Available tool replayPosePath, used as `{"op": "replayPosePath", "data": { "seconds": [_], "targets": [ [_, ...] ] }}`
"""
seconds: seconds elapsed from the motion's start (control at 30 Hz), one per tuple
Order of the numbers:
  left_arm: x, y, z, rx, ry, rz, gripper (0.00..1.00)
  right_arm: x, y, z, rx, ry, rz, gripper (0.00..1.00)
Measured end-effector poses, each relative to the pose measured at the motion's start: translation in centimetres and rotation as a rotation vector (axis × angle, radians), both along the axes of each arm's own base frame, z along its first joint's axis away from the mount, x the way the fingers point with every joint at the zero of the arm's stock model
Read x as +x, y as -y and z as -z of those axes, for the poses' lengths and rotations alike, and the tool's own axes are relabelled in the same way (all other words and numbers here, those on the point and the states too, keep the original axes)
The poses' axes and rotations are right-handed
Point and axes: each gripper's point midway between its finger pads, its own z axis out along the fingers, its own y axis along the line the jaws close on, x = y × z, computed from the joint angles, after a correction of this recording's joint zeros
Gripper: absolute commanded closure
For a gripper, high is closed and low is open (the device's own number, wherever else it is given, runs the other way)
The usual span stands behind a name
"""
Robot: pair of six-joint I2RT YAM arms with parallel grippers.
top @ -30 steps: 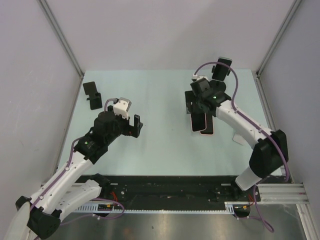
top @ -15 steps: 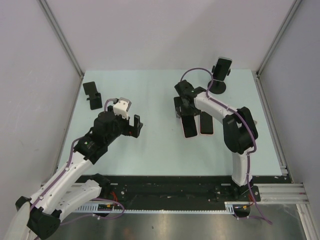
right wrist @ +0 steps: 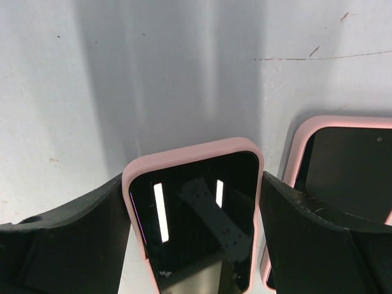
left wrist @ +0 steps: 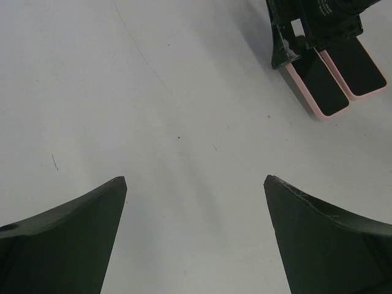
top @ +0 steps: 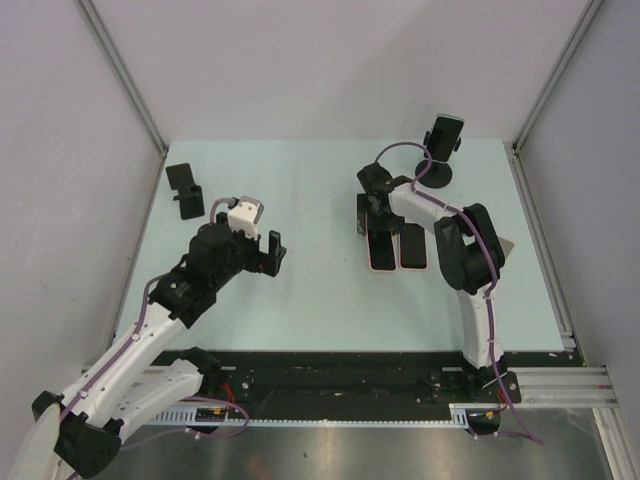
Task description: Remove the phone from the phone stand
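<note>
Pink-cased phone [right wrist: 196, 211] sits pinched in my right gripper [right wrist: 193, 184]. I'd lay it flat before releasing; my left gripper [left wrist: 195, 180] gapes wide.

no readable text, labels or numbers

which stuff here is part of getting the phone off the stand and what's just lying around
Job: right gripper, pink phone between its fingers, round stand, upright phone on it.
Lying about: second pink phone lying flat, small black stand back left, left gripper, open.
</note>
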Motion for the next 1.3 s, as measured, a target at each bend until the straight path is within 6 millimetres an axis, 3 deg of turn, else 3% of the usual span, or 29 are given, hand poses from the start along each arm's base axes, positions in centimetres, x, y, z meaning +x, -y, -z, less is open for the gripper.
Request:
{"op": "replayPosePath", "data": {
  "seconds": [0.4,0.5,0.63,0.97,1.3],
  "targets": [
    [0.0,0.1,0.4,0.005,-0.012,0.004,0.00,1.5,0.2,0.5,-0.036,0.089,0.071,0.73],
    [0.1,0.1,0.5,0.007,-0.015,0.004,0.00,1.9,0.1,0.3,-0.050,0.124,0.079,0.66],
    [0.1,0.1,0.6,0.008,-0.016,0.004,0.00,2.1,0.1,0.2,-0.080,0.151,0.085,0.65],
    [0.1,0.1,0.6,0.008,-0.016,0.004,0.00,1.9,-0.2,0.3,-0.096,0.179,0.081,0.37],
    [0.0,0.1,0.6,0.008,-0.016,0.005,0.00,1.8,-0.4,0.4,-0.054,0.174,0.079,0.20]
  ]
}}
